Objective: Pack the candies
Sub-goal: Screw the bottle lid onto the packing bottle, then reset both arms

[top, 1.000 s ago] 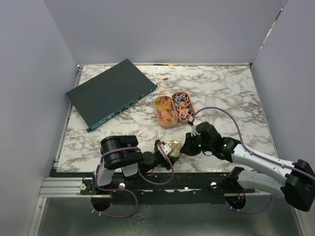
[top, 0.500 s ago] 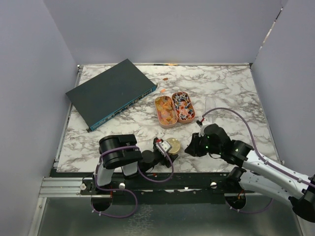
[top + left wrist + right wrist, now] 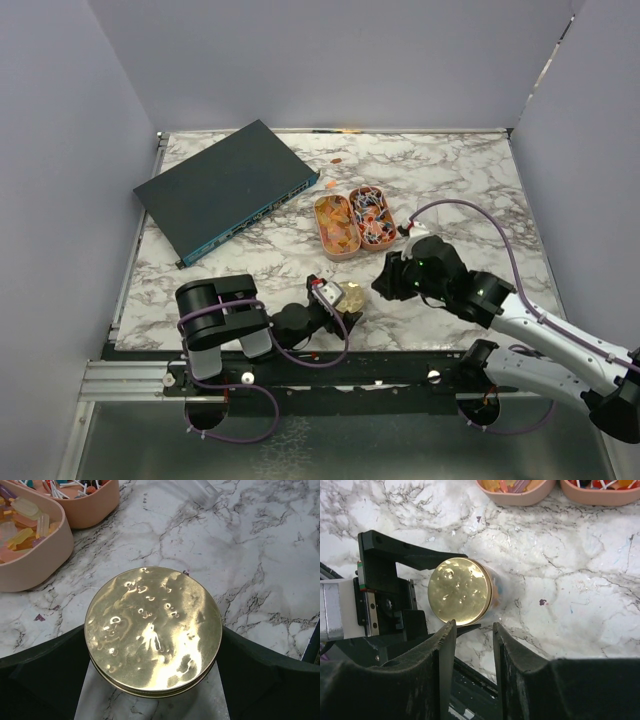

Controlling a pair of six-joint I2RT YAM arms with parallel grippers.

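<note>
The candies lie in two peach oval trays: orange-yellow ones (image 3: 336,222) (image 3: 20,520) in the left tray (image 3: 330,247), mixed red, white and purple ones (image 3: 372,213) in the right tray (image 3: 388,240). A jar with a round gold lid (image 3: 351,296) (image 3: 155,630) (image 3: 459,591) stands near the table's front edge. My left gripper (image 3: 340,298) (image 3: 154,630) is open, with a finger close on either side of the lid. My right gripper (image 3: 388,283) (image 3: 473,625) hovers just right of the jar, its jaws a little apart with nothing between them.
A dark flat network box (image 3: 228,190) lies at the back left. A stray candy (image 3: 337,160) sits behind the trays. A clear plastic piece (image 3: 197,491) lies beyond the jar. The trays' rims (image 3: 515,499) run along the top of the right wrist view.
My right gripper has drawn back from the gold lid and its jaws have parted. The left jaws have widened around the jar, and the left arm's base has swung left.
</note>
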